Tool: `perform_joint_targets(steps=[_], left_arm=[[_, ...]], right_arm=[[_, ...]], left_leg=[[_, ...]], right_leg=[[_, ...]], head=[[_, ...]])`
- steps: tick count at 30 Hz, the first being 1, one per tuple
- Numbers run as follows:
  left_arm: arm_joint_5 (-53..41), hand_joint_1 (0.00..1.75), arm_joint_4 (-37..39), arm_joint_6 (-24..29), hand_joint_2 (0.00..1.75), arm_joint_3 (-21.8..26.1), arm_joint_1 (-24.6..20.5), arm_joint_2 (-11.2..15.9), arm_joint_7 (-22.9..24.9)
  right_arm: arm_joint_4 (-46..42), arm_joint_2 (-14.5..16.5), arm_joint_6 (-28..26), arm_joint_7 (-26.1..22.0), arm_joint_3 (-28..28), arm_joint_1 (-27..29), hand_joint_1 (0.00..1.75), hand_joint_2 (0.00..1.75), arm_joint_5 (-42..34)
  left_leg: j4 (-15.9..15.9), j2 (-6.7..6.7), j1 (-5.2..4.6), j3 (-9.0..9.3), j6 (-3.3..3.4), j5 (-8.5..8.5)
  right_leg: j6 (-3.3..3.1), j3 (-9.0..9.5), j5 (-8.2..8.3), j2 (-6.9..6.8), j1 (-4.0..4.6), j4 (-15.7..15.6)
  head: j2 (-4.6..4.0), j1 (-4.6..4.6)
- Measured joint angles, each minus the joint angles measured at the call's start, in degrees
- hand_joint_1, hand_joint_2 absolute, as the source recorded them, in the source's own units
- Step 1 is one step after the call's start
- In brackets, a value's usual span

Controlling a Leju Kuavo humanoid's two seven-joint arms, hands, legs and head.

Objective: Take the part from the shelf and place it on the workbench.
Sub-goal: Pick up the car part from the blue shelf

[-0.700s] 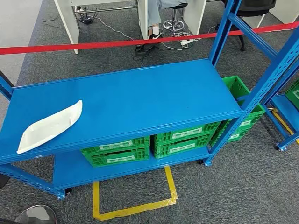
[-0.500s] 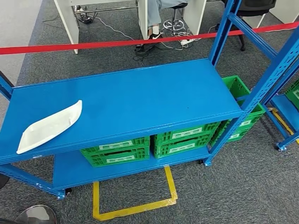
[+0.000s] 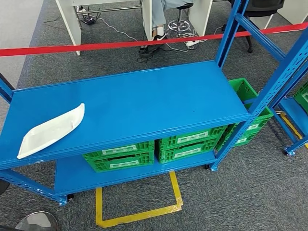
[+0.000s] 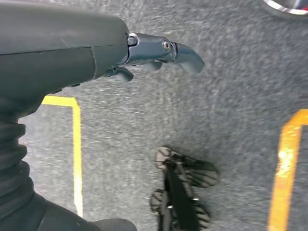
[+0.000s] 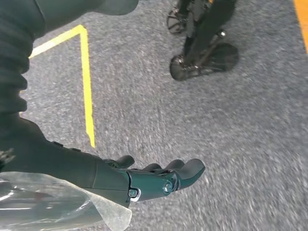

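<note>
A white, curved, elongated part (image 3: 51, 131) lies on the top deck of the blue shelf (image 3: 145, 101), near its left end and close to the front edge. In the left wrist view my left hand (image 4: 156, 50) hangs over grey carpet with its fingers stretched out and nothing in them. My right hand (image 5: 156, 178) likewise hangs above the carpet, fingers extended and empty. Both hands are well away from the part.
Green crates (image 3: 120, 155) (image 3: 188, 143) fill the lower deck, and another (image 3: 250, 115) stands by the right upright. A red barrier tape (image 3: 109, 45) runs behind the shelf, with a seated person's legs (image 3: 159, 17) beyond. Yellow floor tape (image 3: 138, 214) lies in front. A second blue rack (image 3: 296, 108) stands at right.
</note>
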Motion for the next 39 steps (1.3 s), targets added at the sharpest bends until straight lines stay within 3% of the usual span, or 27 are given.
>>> perform_joint_targets(steps=[15,19,22,26,39], left_arm=[[10.2,0.0,-14.3,5.8,1.75,-3.8,3.4,4.2,-6.1],[8.4,0.0,-20.1,5.5,0.0,-2.1,4.1,4.0,-6.7],[5.9,0.0,-25.0,4.6,0.0,-0.2,4.5,3.7,-6.9],[2.0,0.0,-31.5,3.4,1.75,2.4,4.8,3.2,-7.0],[-12.8,0.0,-53.7,1.4,1.75,8.3,4.2,2.9,-10.2]], right_arm=[[-14.3,-7.1,-10.6,-0.6,10.5,4.4,0.0,1.75,-13.1],[-16.8,-8.4,-13.5,-1.0,13.0,4.9,0.0,1.75,-15.2],[-18.7,-9.2,-15.4,-1.0,14.6,5.5,0.0,1.75,-15.8],[-20.9,-10.2,-17.8,-0.8,16.6,6.2,0.0,1.75,-16.3],[-27.0,-13.2,-24.5,1.7,23.1,7.7,0.0,1.75,-17.3]], left_leg=[[0.0,0.0,0.0,0.0,-0.02,-0.02],[0.0,0.0,0.0,0.01,-0.02,-0.02],[0.0,0.0,0.0,0.01,-0.02,-0.02],[0.0,0.0,0.01,0.03,-0.02,-0.02],[0.0,0.01,0.01,0.04,-0.02,-0.02]], right_leg=[[-0.01,-0.02,-0.02,0.0,0.0,0.0],[-0.01,-0.02,-0.01,0.0,0.0,0.0],[-0.01,-0.02,-0.01,0.0,0.0,0.0],[-0.01,-0.03,-0.01,0.0,0.0,0.0],[-0.01,-0.07,-0.01,0.04,0.0,0.0]], head=[[0.0,0.01],[0.0,0.02],[0.0,0.01],[0.0,0.01],[0.0,0.01]])
